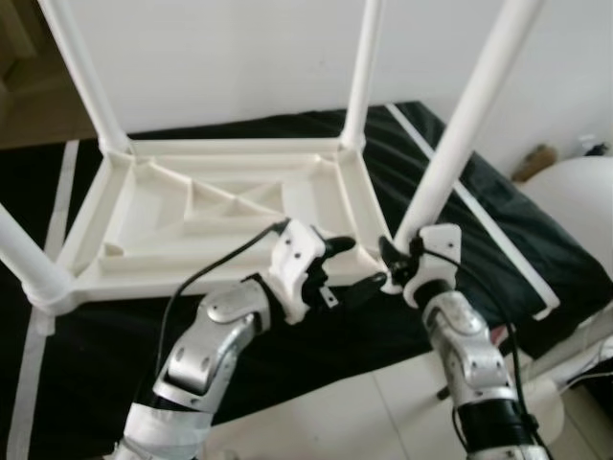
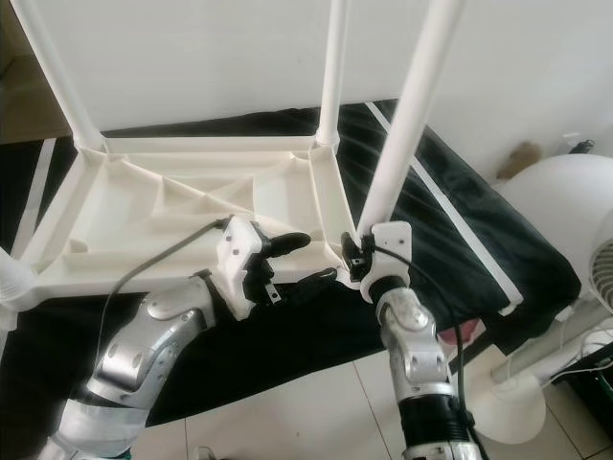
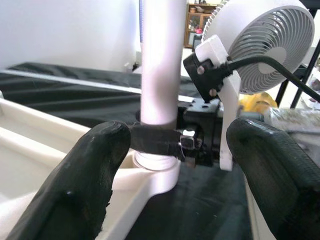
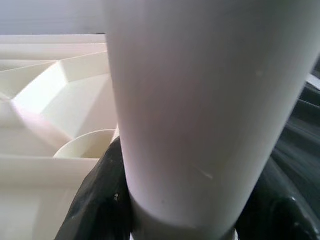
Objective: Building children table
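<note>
A white plastic table top (image 1: 220, 206) lies upside down on a black cloth, with its legs pointing up. The near-right leg (image 1: 460, 134) stands in its corner socket. My right gripper (image 1: 395, 264) is shut on this leg just above the socket. In the right wrist view the leg (image 4: 200, 100) stands between the black fingers (image 4: 95, 200). My left gripper (image 1: 352, 268) hangs open just left of that corner, holding nothing. Its wide-spread fingers (image 3: 85, 185) frame the leg (image 3: 160, 60) in the left wrist view.
Three more legs rise from the other corners: far left (image 1: 86, 77), far right (image 1: 362, 72), near left (image 1: 24, 259). The black cloth (image 1: 498, 211) has white stripes and lies over a table on pale tiles. A white fan (image 2: 565, 249) stands close on the right. A white wall is behind.
</note>
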Robot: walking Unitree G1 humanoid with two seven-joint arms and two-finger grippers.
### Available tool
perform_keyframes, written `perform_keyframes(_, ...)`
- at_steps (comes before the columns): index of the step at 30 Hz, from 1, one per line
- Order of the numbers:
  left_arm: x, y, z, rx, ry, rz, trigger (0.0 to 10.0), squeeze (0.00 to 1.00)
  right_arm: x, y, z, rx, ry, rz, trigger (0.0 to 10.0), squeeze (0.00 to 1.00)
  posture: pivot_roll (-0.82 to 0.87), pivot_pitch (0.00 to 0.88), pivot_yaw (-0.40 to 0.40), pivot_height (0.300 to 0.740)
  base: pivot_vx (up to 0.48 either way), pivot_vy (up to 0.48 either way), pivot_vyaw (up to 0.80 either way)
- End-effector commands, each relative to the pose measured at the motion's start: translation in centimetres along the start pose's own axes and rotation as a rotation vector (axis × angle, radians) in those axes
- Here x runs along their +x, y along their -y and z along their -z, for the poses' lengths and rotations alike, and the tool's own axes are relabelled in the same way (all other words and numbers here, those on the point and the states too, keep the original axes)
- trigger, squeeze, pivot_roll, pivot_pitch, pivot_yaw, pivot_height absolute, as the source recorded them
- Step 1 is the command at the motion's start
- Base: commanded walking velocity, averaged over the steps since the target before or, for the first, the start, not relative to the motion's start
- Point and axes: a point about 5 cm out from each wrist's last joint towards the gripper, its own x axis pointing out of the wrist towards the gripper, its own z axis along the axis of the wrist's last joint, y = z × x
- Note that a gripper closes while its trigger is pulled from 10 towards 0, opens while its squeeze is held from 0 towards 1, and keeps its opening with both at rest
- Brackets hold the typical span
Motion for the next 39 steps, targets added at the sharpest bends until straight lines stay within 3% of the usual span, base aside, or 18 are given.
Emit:
perform_keyframes(1, -0.1, -0.2, 0.3, 0.016, -0.006, -0.069, 10.0, 0.00, -1.0, 1.8, 2.0, 0.017, -0.099, 0.166, 10.0, 0.00, -0.05, 0.058, -0.017, 0.740, 0.000, 0.000, 0.00)
perform_keyframes(5, -0.1, -0.1, 0.6, 0.020, -0.005, -0.074, 10.0, 0.00, -1.9, 0.2, 2.2, 0.091, -0.098, 0.305, 10.0, 0.00, -0.05, 0.055, -0.026, 0.740, 0.000, 0.000, 0.00)
perform_keyframes(8, 0.0, 0.1, 0.7, 0.027, -0.007, -0.062, 10.0, 0.00, -2.0, -0.3, 2.3, 0.109, -0.098, 0.306, 10.0, 0.00, -0.06, 0.050, -0.028, 0.740, 0.000, 0.000, 0.00)
perform_keyframes(9, 0.1, 0.5, 1.0, 0.025, -0.019, -0.036, 10.0, 0.00, -1.9, -1.2, 2.1, 0.104, -0.090, 0.277, 10.0, 0.00, -0.06, 0.051, -0.030, 0.740, 0.000, 0.000, 0.00)
perform_keyframes(15, -0.2, 1.2, 1.6, 0.044, -0.051, 0.011, 10.0, 0.00, -1.9, -0.6, 1.7, 0.093, -0.071, 0.273, 10.0, 0.00, -0.06, 0.046, -0.032, 0.740, 0.000, 0.000, 0.00)
perform_keyframes(21, -0.6, 1.2, 1.8, 0.012, -0.052, 0.034, 10.0, 0.00, -1.9, 0.5, 1.5, 0.045, -0.072, 0.308, 10.0, 0.00, -0.05, 0.018, -0.032, 0.740, 0.000, 0.000, 0.00)
perform_keyframes(22, -0.7, 1.0, 1.8, 0.013, -0.052, 0.034, 10.0, 0.00, -2.0, 0.4, 1.4, 0.073, -0.062, 0.264, 10.0, 1.00, -0.05, 0.013, -0.033, 0.740, 0.000, 0.000, 0.00)
perform_keyframes(25, -0.8, 0.9, 1.8, 0.019, -0.054, 0.032, 10.0, 0.00, -2.3, 0.2, 1.0, 0.092, -0.019, 0.193, 10.0, 1.00, -0.05, 0.013, -0.035, 0.740, 0.000, 0.000, 0.00)
perform_keyframes(33, -1.2, 0.8, 1.6, 0.025, -0.054, 0.016, 10.0, 0.00, -2.7, 1.6, 0.5, 0.067, 0.008, 0.129, 10.0, 1.00, -0.05, 0.005, -0.040, 0.740, 0.000, 0.000, 0.00)
perform_keyframes(34, -1.2, 0.9, 1.7, 0.027, -0.058, 0.019, 10.0, 0.00, -2.7, 1.9, 0.3, 0.056, 0.016, 0.095, 10.0, 0.00, -0.04, 0.000, -0.041, 0.740, 0.000, 0.000, 0.00)
perform_keyframes(38, -1.1, 1.1, 1.8, 0.041, -0.070, 0.028, 10.0, 0.00, -2.6, 2.3, 0.0, 0.021, 0.022, 0.022, 10.0, 0.00, -0.04, 0.001, -0.042, 0.740, 0.000, 0.000, 0.00)
perform_keyframes(39, -1.1, 1.1, 1.9, 0.047, -0.072, 0.023, 10.0, 0.00, -2.3, 2.7, -0.2, -0.004, 0.020, -0.084, 10.0, 0.00, -0.04, 0.000, -0.044, 0.740, 0.000, 0.000, 0.00)
